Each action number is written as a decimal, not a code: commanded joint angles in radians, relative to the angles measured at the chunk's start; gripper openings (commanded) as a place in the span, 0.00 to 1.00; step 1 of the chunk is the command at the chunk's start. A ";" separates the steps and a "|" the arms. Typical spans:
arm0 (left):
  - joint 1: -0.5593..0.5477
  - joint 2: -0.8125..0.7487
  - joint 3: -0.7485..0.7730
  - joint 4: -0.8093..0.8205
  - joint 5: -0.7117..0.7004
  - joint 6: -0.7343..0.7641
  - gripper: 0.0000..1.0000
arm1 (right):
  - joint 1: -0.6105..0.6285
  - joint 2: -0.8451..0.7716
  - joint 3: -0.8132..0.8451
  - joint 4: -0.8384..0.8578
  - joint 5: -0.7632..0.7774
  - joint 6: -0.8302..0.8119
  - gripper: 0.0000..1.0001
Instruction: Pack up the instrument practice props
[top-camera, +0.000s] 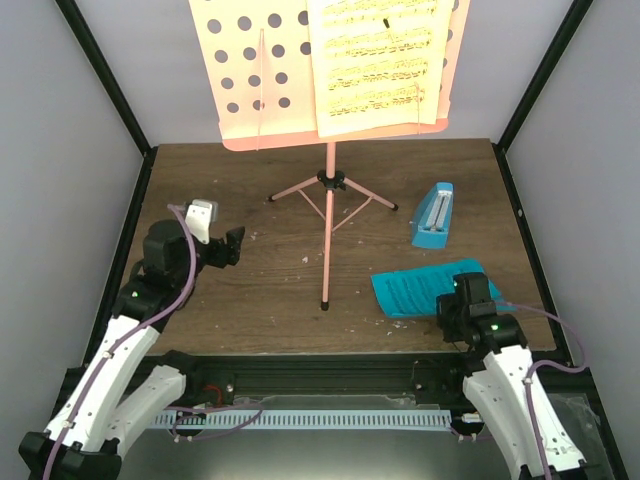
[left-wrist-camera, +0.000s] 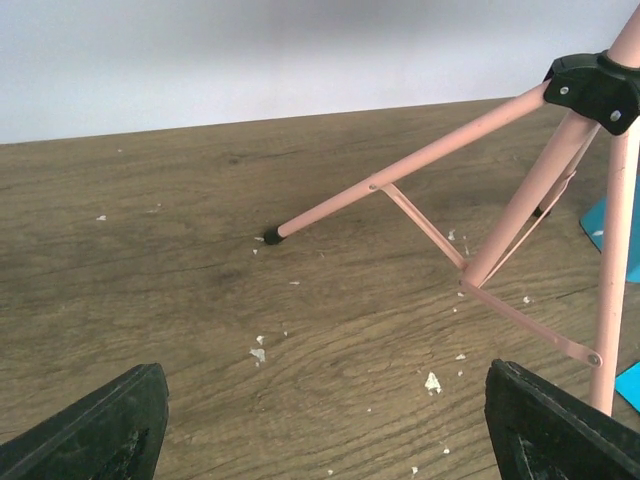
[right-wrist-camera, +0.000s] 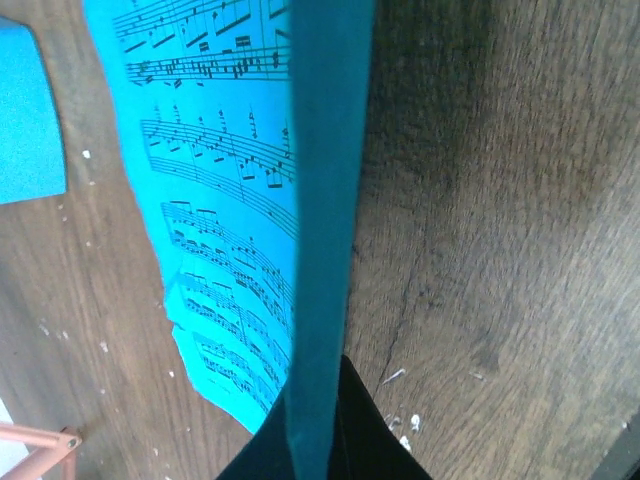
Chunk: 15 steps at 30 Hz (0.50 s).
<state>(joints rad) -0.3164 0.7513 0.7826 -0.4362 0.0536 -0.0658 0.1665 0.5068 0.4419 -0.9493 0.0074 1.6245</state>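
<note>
Dark wood-grain surface (left-wrist-camera: 180, 300), matt, flecked with pale crumbs. Smooth painted metal tubing on the salmon-pink music stand (left-wrist-camera: 430, 152), with black plastic at its hub (left-wrist-camera: 595, 85). Thin printed paper for the blue sheet (right-wrist-camera: 210, 200) and yellow sheet (top-camera: 380, 70). Matt black plastic on the left fingers (left-wrist-camera: 100, 430).

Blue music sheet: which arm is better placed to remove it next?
Right. The right arm has its jaws pinching the blue music sheet by a lifted edge. The left arm has open jaws facing the music stand, away from the sheet.
</note>
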 joint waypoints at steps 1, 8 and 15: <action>0.003 -0.015 -0.013 0.039 -0.009 0.008 0.88 | -0.009 0.024 -0.038 0.095 0.006 0.043 0.01; 0.004 -0.007 -0.017 0.038 -0.007 0.004 0.88 | -0.009 0.102 -0.060 0.267 0.004 -0.047 0.04; 0.003 0.010 -0.019 0.036 -0.016 0.002 0.88 | -0.009 0.137 -0.033 0.307 0.056 -0.128 0.18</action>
<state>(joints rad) -0.3164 0.7547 0.7750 -0.4213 0.0479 -0.0666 0.1665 0.6327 0.3790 -0.6899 0.0151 1.5555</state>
